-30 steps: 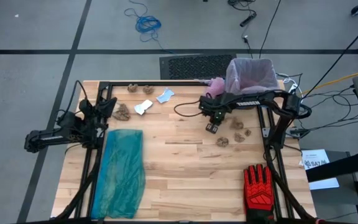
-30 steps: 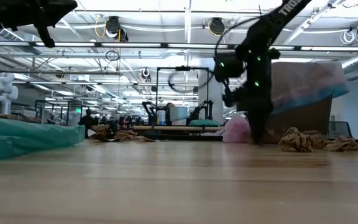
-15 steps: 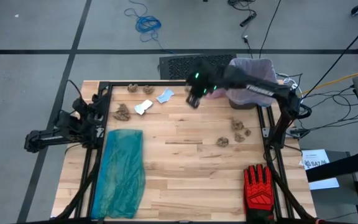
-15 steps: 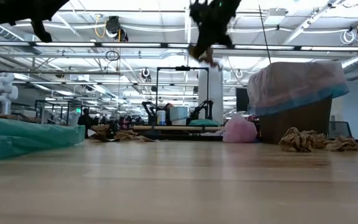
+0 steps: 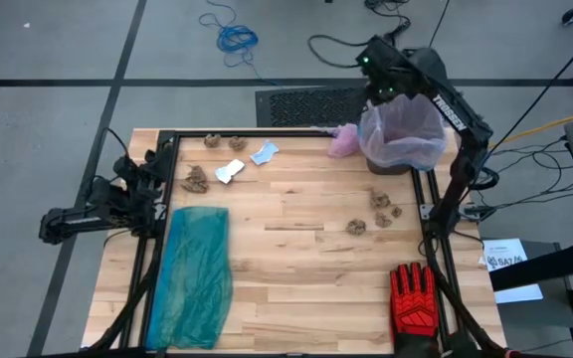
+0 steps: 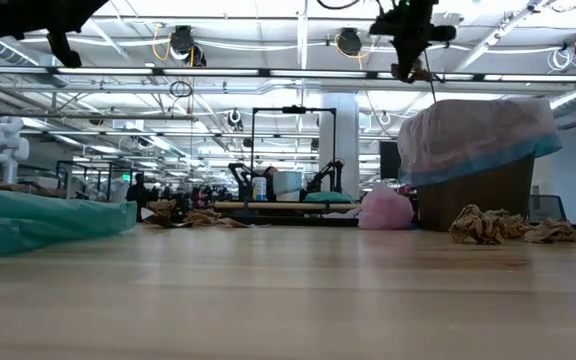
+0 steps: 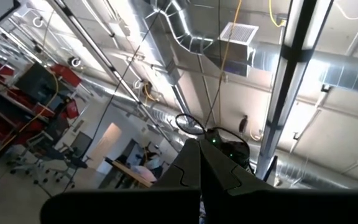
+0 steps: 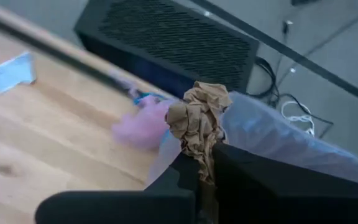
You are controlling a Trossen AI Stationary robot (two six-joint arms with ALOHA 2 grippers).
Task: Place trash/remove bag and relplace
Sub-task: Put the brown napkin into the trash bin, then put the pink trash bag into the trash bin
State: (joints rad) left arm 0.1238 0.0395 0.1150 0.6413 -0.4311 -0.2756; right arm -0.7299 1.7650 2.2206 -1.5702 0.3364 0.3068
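Note:
My right gripper [image 5: 379,96] hangs high in the air by the far left side of the bin, shut on a crumpled wad of brown paper trash [image 8: 197,119]. The bin stands at the table's far right corner, lined with the pinkish bag [image 5: 402,133], whose blue rim [image 6: 468,160] is folded over the outside. More brown wads [image 5: 380,210] lie on the table near the bin, and others [image 5: 196,179] at the far left beside white and pale-blue scraps [image 5: 248,163]. My left gripper [image 7: 201,182] is shut with nothing in it, at the table's left edge, pointing upward. My right gripper pinches the lower part of the brown paper wad [image 8: 202,160] between its two fingers. The fingers slant downward. The wad sticks out beyond the fingertips, lifted clear of the table and above the level of the bag's rim [image 6: 413,72].
A bunched pink plastic wad [image 5: 343,141] lies on the table just left of the bin. A teal-green plastic bag [image 5: 195,273] lies flat along the near left. A red-and-black glove [image 5: 413,299] lies at the near right corner. The middle of the table is bare wood.
My right gripper has risen from the table near the brown wads on the right with one wad in it. It swung up toward the far edge, then right toward the bin, turning as it went. The wad is now lifted clear.

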